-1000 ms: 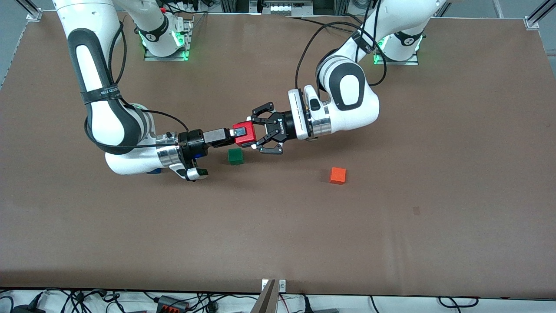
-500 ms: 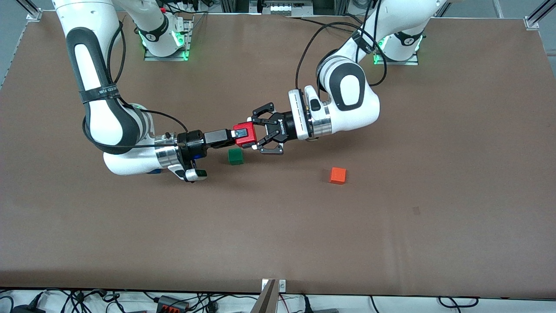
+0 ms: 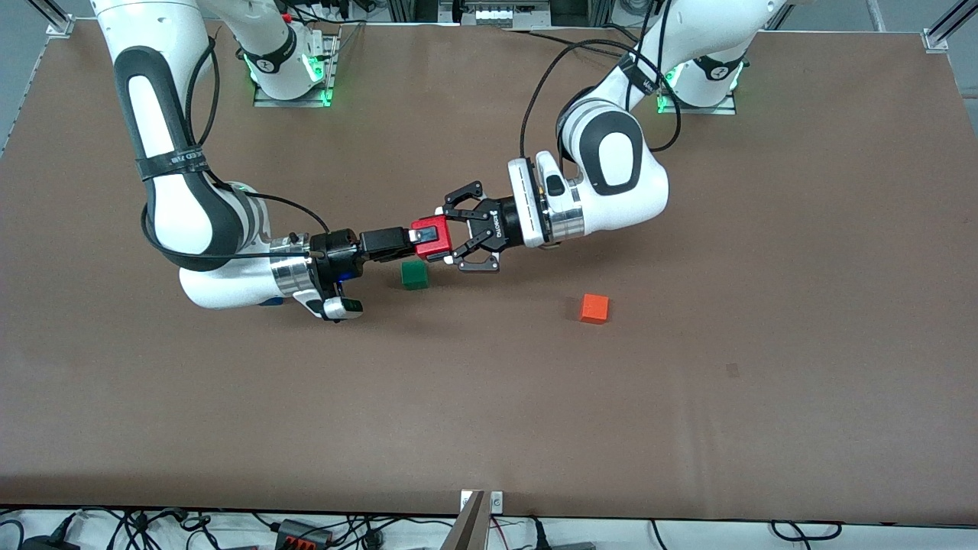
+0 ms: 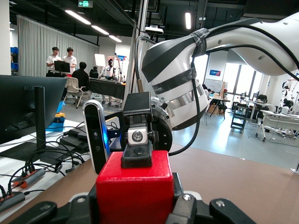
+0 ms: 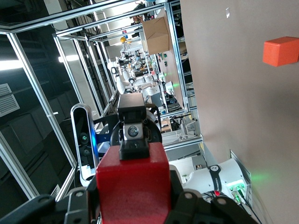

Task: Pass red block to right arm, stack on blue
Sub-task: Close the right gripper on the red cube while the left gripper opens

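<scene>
Orange cube (image 5: 281, 51) in right wrist, not left.

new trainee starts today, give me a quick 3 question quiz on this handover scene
1. True or false: only the left gripper is shut on the red block.
2. Which cube lies on the table nearest under the handover? A. orange cube B. green cube C. yellow cube
3. Fill in: the orange cube lies toward the ____ arm's end of the table from the green cube.

Key:
1. False. The right gripper is shut on it too, both held above the table.
2. B
3. left
</scene>
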`<state>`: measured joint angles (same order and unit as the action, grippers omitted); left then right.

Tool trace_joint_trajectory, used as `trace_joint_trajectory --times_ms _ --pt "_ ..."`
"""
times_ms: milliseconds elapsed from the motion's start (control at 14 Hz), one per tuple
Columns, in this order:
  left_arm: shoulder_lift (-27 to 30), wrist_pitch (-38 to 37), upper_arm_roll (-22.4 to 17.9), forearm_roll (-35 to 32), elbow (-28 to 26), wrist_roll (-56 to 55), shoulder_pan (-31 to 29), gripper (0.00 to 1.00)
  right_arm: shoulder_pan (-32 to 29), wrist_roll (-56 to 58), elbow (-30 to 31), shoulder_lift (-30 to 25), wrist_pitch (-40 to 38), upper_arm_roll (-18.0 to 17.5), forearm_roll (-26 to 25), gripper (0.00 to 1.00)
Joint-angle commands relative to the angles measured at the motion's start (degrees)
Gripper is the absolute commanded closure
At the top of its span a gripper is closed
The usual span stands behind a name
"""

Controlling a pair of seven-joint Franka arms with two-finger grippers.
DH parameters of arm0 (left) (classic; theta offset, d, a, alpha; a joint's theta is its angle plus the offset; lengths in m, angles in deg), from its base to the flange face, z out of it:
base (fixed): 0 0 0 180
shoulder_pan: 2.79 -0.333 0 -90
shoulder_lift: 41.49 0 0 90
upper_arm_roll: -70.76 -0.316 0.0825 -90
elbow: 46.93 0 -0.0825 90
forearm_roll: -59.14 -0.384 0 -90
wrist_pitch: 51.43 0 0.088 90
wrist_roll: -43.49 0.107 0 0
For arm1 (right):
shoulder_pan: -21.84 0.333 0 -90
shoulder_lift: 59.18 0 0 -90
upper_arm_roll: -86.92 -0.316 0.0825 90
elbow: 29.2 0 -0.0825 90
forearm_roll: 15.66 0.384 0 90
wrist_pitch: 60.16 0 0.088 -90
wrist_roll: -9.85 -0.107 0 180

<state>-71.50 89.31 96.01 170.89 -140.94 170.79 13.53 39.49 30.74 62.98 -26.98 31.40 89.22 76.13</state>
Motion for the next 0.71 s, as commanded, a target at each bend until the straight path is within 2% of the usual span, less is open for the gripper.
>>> trace_joint_trajectory --times_ms 0,429,643 --pt "0.0 1.6 0.4 1.7 0.6 4.2 -0.1 0.00 0.3 -1.5 -1.9 0.9 -0.1 0.1 0.1 1.00" --pt "1.2 1.6 0.3 1.0 0.1 4.0 -0.8 0.00 0.3 -1.4 -2.6 0.5 0.0 0.5 -0.7 1.00" --pt "1.4 0.9 0.4 -3.1 0.1 3.6 -2.8 0.00 -0.1 -3.1 -5.8 0.5 0.0 0.6 -6.9 1.00"
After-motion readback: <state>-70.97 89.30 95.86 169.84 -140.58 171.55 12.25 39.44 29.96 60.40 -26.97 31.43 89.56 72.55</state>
